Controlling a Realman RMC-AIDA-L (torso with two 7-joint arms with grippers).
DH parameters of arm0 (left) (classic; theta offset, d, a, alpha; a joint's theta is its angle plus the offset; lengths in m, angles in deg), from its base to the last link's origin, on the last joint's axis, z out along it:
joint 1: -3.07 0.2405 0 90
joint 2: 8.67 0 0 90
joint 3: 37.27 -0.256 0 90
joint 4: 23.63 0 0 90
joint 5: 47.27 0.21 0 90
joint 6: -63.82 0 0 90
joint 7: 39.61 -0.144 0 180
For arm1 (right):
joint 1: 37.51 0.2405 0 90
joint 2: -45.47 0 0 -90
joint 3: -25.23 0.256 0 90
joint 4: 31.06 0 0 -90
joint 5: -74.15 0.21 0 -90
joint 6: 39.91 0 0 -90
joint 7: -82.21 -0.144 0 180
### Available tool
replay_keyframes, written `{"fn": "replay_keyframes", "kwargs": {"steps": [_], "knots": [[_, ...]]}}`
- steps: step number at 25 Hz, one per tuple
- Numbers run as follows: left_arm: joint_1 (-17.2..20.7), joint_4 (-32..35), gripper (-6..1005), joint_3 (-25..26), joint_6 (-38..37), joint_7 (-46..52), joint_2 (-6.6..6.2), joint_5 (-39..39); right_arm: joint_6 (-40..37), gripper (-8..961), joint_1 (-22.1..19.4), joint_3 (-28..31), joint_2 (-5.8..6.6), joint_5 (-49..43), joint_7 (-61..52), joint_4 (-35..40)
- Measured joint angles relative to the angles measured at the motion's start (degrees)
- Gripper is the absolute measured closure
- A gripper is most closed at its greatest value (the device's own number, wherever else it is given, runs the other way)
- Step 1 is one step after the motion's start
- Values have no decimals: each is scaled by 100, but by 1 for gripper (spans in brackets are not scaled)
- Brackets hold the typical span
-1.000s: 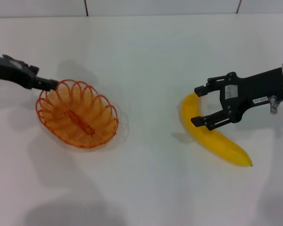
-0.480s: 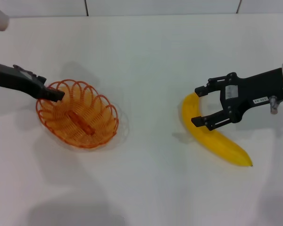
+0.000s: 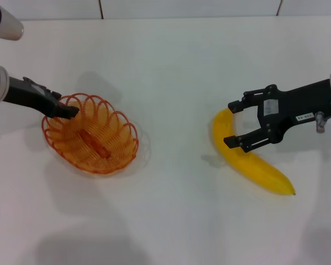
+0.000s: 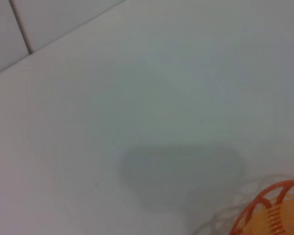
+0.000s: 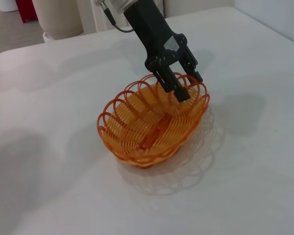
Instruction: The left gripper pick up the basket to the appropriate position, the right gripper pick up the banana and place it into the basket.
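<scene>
From the head camera, the left gripper (image 3: 66, 111) reaches into the orange wire basket's (image 3: 91, 134) rim; whether it has clamped, I cannot tell. The right gripper (image 3: 231, 123) gapes above the banana (image 3: 248, 160), not lifted.

Right wrist view: that basket rests on the white table (image 5: 264, 161), so both steps remain.

Orange wire basket (image 5: 152, 125) on white table (image 5: 49, 186), left hand (image 5: 179, 88) straddling its far rim, fingers parted
</scene>
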Motion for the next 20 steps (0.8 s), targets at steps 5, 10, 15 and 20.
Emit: {"fn": "replay_keyframes", "kwargs": {"steps": [5,10,15,20], "knots": [[16,-4,485,-1,15,-63,3,-36,0,65,1,0,2,0,-1,0],[25,-6,614,-7,17,-103,4,-77,0,65,0,0,2,0,-7,0],[31,83,723,3,-178,-150,-1,-122,49,66,-24,13,2,0,-9,-3],[179,644,832,39,-951,-135,-27,-634,111,66,-39,1,2,0,-9,-8]]}}
